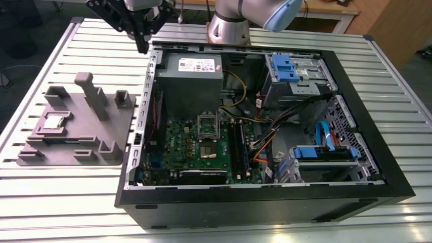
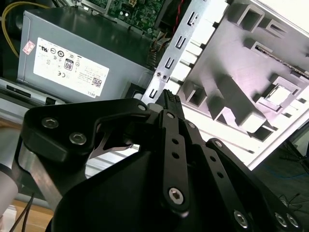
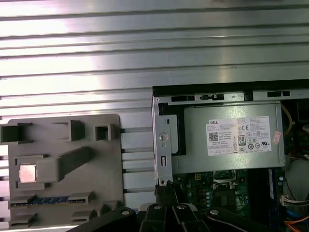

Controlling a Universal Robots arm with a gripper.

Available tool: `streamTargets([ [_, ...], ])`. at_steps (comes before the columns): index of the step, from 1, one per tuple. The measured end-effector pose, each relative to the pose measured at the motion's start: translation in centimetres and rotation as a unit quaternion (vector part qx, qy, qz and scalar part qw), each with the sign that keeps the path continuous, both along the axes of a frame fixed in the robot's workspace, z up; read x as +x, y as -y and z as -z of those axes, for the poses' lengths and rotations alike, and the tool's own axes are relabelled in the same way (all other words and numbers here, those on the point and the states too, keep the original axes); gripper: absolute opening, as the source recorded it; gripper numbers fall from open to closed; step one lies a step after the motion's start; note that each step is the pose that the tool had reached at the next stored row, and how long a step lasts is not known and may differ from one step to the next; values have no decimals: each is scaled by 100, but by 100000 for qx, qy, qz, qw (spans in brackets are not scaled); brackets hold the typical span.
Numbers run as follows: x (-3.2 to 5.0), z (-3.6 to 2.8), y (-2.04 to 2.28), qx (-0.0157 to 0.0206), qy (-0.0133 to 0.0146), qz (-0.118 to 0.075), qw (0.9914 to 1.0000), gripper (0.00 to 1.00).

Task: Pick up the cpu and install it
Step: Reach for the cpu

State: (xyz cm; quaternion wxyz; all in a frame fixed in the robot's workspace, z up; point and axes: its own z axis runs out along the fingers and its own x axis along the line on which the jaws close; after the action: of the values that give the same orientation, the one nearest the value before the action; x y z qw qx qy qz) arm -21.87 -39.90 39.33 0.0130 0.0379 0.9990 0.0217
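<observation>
The cpu (image 1: 54, 121) is a small silvery square lying flat in a pocket of the grey fixture tray (image 1: 101, 136) on the exterior view's left; it also shows as the cpu (image 3: 27, 172) and the cpu (image 2: 279, 94) in both wrist views. My black gripper (image 1: 142, 46) hangs high over the far left corner of the open computer case (image 1: 270, 202), well away from the cpu. Its fingers (image 2: 168, 98) are pressed together with nothing between them. The green motherboard (image 1: 202, 149) lies inside the case with its dark socket (image 1: 208, 126) in the middle.
A grey power supply (image 1: 192, 81) fills the case's far left end. Blue drive bays (image 1: 290, 68) and loose cables (image 1: 270, 136) sit on the exterior view's right inside the case. The tray has upright blocks (image 1: 91, 93). Everything rests on a slatted metal table (image 1: 68, 202).
</observation>
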Motion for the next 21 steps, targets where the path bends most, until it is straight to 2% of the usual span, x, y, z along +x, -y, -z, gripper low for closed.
streamTargets([
  [8, -81, 1, 0, 6, 6, 5, 100000, 10],
  [21, -150, 1, 0, 6, 4, 1, 100000, 10],
])
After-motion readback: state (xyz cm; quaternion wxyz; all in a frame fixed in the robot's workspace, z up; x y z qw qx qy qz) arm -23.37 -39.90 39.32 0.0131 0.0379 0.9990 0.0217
